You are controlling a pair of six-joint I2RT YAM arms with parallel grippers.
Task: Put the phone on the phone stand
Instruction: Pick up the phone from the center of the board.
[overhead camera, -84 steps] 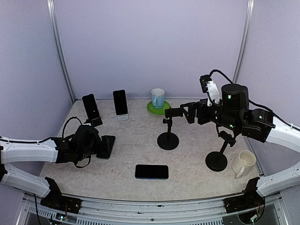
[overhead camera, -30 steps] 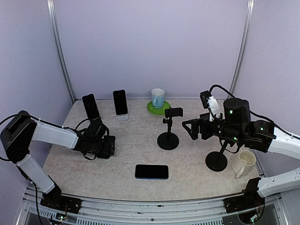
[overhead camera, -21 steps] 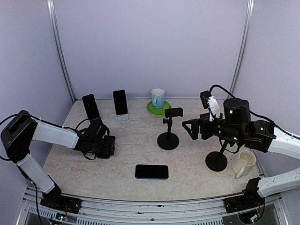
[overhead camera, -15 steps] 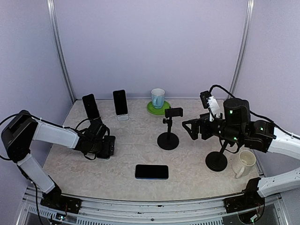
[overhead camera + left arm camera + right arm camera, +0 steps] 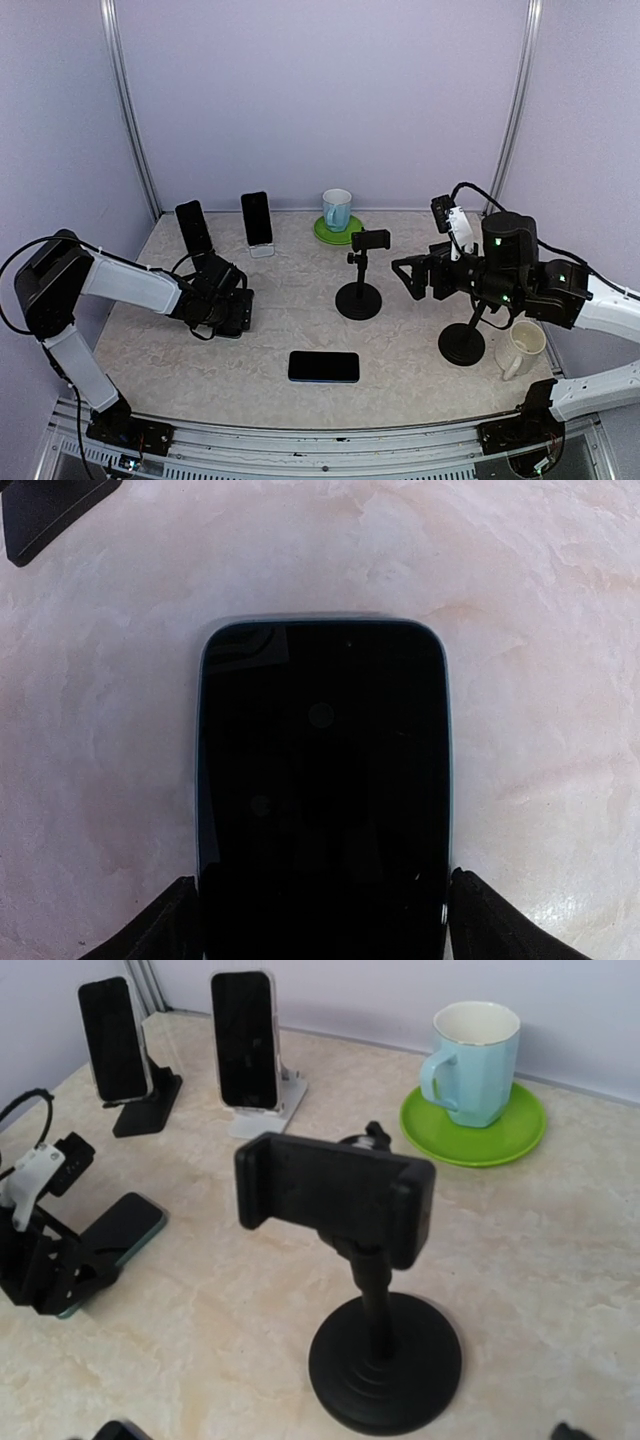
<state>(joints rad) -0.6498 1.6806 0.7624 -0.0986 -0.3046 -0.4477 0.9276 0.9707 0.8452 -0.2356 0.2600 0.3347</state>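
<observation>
A black phone (image 5: 322, 780) lies flat at the left of the table (image 5: 300, 330); it also shows in the top view (image 5: 238, 310) and the right wrist view (image 5: 115, 1232). My left gripper (image 5: 322, 925) is low over its near end, one finger against each long edge, closing on it. An empty black clamp stand (image 5: 360, 275) stands mid-table and fills the right wrist view (image 5: 375, 1260). My right gripper (image 5: 405, 275) hovers just right of that stand, open and empty.
A second phone (image 5: 323, 366) lies flat near the front. Two phones stand on holders at the back left (image 5: 193, 228) (image 5: 257, 220). A blue cup on a green saucer (image 5: 337, 212) is at the back. Another black stand (image 5: 465, 335) and a white mug (image 5: 520, 348) are at the right.
My left arm has shifted slightly right, and the phone between its fingers shifted with it. Earlier, my right gripper pulled back from the clamp stand and lowered; it has since moved only slightly.
</observation>
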